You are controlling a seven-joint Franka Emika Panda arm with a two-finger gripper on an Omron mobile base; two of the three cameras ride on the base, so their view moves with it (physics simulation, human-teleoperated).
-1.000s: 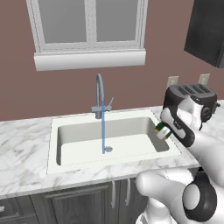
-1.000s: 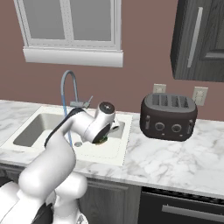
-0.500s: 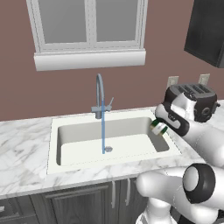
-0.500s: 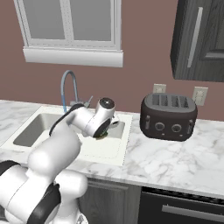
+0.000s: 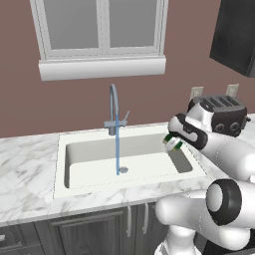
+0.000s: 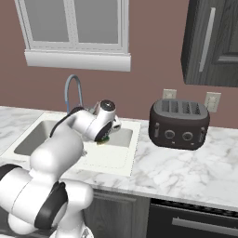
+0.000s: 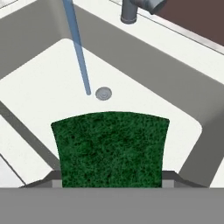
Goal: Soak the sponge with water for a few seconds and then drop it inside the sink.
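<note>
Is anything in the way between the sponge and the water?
No, nothing visible. The gripper holds the sponge over the right end of the sink. The water falls mid-basin, to the sponge's left in the left base view, with just open basin between them.

Counter and wall, as I saw them from the base cameras

I saw a dark 4-slot toaster [image 6: 179, 124] on the marble counter [image 6: 176, 172] below 2 wall outlets [image 6: 169, 94], a white-framed window [image 5: 101, 37] above, and dark upper cabinets [image 6: 211, 42] at right.
</note>
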